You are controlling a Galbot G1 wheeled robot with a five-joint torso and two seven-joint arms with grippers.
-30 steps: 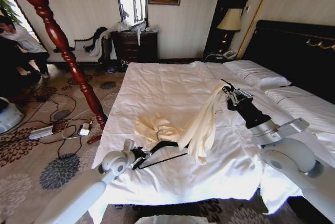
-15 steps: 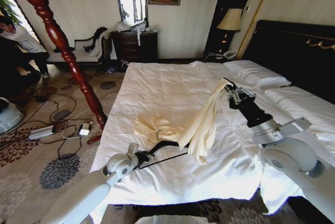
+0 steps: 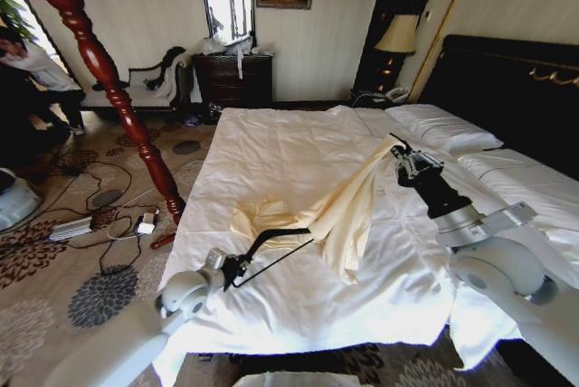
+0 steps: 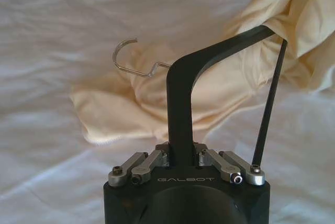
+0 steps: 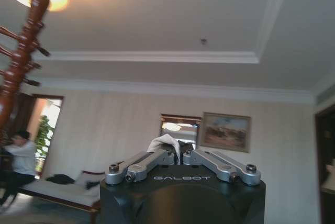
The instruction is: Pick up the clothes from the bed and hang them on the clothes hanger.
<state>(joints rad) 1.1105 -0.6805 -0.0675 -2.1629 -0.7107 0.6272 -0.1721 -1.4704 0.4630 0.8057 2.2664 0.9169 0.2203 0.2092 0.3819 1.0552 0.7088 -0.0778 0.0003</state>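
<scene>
The cream clothes [image 3: 348, 211] stretch across the white bed [image 3: 271, 147], one end heaped on the duvet and the other lifted up to the right. My right gripper [image 3: 401, 157] holds that raised end, and a fold of the fabric [image 5: 164, 143] shows pinched between its fingers. At the bed's near left, my left gripper [image 3: 232, 269] is shut on the black clothes hanger [image 3: 271, 240]. One hanger arm [image 4: 180, 85] reaches into the clothes [image 4: 131, 103], and its silver hook [image 4: 128, 56] stands free above the fabric.
A red turned-wood coat stand [image 3: 104, 66] rises left of the bed, with cables and a power strip [image 3: 71, 229] on the carpet by its foot. White pillows [image 3: 443, 127] and a dark headboard [image 3: 516, 89] lie to the right. A dresser [image 3: 233, 78] stands at the back wall.
My left gripper has drawn back toward the bed's near left corner and tipped the hanger upward. The clothes now hang tauter between hanger and right gripper, which has barely moved.
</scene>
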